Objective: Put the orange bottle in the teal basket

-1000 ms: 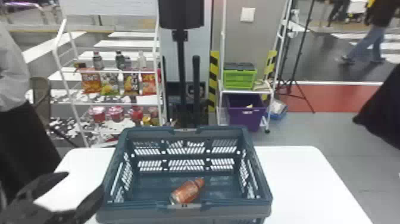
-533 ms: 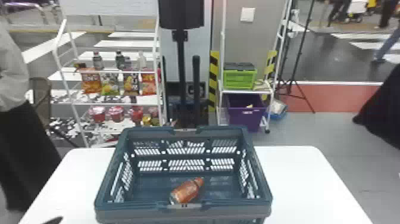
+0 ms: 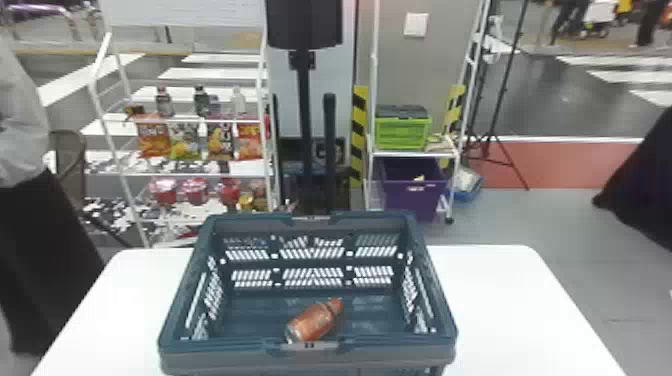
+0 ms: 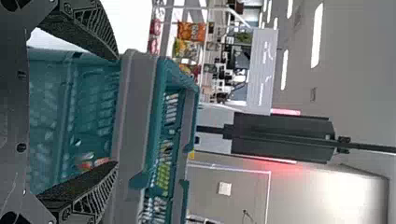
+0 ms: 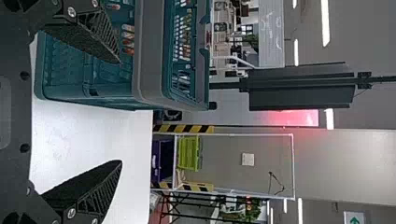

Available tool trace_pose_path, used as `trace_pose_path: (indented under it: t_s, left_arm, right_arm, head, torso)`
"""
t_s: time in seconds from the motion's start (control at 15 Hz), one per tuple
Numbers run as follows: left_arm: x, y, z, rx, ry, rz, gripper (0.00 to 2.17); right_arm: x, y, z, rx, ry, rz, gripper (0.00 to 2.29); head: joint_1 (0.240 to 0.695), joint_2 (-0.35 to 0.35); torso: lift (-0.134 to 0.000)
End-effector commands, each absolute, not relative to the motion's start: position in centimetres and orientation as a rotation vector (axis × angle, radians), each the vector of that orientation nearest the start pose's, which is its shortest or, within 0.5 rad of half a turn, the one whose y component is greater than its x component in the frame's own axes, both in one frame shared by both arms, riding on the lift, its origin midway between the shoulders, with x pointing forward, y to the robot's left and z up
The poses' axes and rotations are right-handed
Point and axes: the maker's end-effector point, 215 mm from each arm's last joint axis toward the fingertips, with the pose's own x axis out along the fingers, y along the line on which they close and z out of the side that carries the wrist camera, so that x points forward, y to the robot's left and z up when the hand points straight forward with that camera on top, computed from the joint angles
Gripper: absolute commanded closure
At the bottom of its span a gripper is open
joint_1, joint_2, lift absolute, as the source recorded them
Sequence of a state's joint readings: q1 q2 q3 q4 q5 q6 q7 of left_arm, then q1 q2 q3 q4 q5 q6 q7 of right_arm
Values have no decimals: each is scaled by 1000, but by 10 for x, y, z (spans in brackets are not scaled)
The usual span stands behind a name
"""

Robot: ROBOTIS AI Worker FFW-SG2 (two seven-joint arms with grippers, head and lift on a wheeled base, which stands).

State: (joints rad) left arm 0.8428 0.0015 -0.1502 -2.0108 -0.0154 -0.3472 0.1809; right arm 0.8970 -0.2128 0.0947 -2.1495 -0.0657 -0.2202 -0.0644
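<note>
- One slim orange bottle (image 3: 314,322), head view: lies on its side inside the slotted, rectangular teal plastic basket (image 3: 172,320), near the near wall, cap toward far right. Basket stands on the white table (image 3: 505,300).
- Left wrist view: black two-finger left gripper (image 4: 116,111) open; bottle partly visible through the basket wall.
- Right wrist view: black two-finger right gripper (image 5: 121,112) open, fingers spread; basket's right end and table visible beyond.

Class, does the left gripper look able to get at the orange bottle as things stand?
Probably yes, from above: the wall of the teal basket stands between the open left gripper and the orange bottle, but the basket's top is uncovered.
</note>
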Motion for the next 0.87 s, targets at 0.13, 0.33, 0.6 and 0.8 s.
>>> trace_pose_path:
  t_s: [0.13,0.33,0.6,0.8]
  left_arm:
    - [317,189,-390,-74,70,69,117]
    - [316,195,-386,-59,49,73,113]
    - [317,204,-386,-46,45,80,113]
    - [320,206,-385,-42,43,80,113]
  right_arm:
    - [313,-198,-374,-6,121,149,130]
    - [316,-198,-375,-6,120,152,130]
    - [319,-199,-378,-12,128,153,130]
    - [321,-198,-377,-13,125,155,127]
  head:
    - [499,0]
    - [499,0]
    - [499,0]
    - [499,0]
  torso:
    - [0]
    - [0]
    - [0]
    - [0]
